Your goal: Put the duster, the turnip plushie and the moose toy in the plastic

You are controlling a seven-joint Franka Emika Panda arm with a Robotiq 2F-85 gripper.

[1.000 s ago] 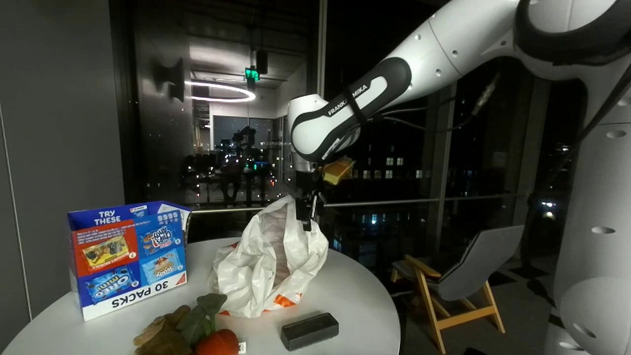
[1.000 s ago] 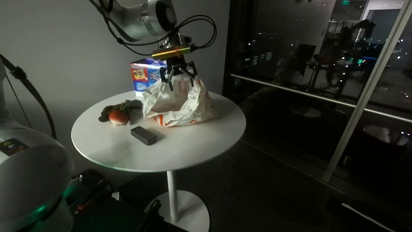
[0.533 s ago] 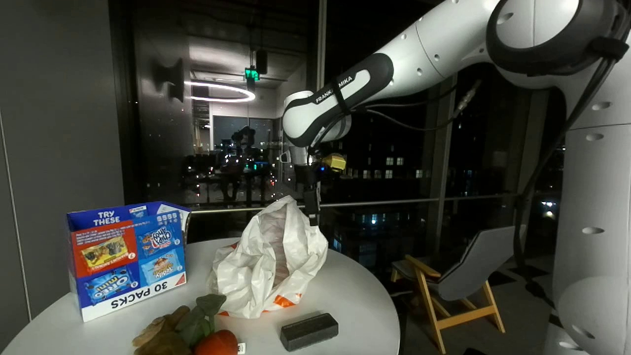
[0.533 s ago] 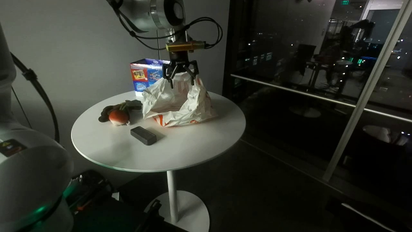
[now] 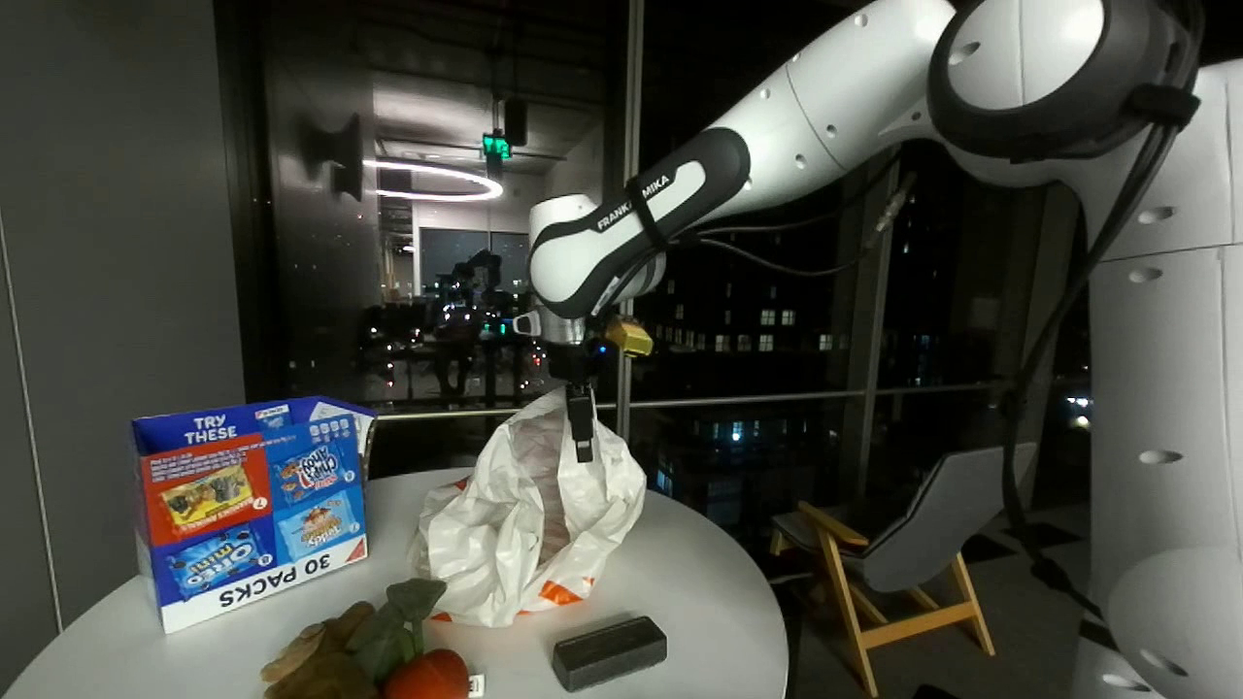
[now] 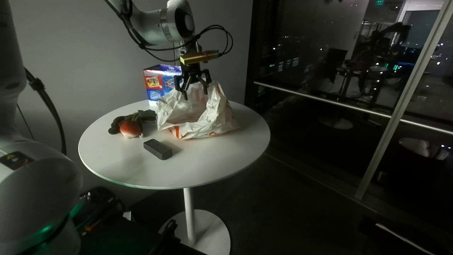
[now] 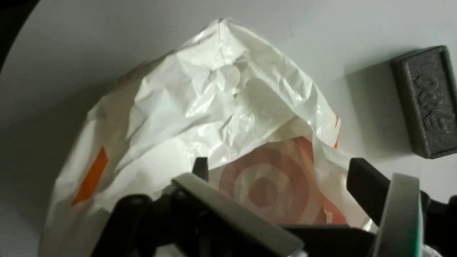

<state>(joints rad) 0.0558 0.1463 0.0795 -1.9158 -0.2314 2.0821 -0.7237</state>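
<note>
The plastic is a crumpled white bag (image 5: 505, 544) (image 6: 221, 122) that stands on the table with its mouth gaping. Above that mouth hangs my gripper (image 6: 195, 95) (image 7: 280, 169), fingers wide apart and nothing between them; in the wrist view the bag's inside (image 7: 264, 192) with a red ring print shows behind the gap. On the tabletop lies the duster (image 5: 610, 652) (image 6: 158, 149) (image 7: 430, 103), a dark grey block beside the bag. The red-orange turnip plushie (image 5: 429, 677) (image 6: 130, 129) with green leaves rests against the brown moose toy (image 5: 320, 665) (image 6: 115, 126); neither shows in the wrist view.
A blue printed snack box (image 5: 252, 515) (image 6: 161, 79) stands upright on the round white table (image 5: 719, 582) (image 6: 205, 166), behind the toys. A grey chair (image 5: 923, 534) is on the floor past the table's edge, near the windows.
My gripper has shifted left in both exterior views over the last half second and come down a little, still spread. The bag, duster and both toys have stayed where they were.
</note>
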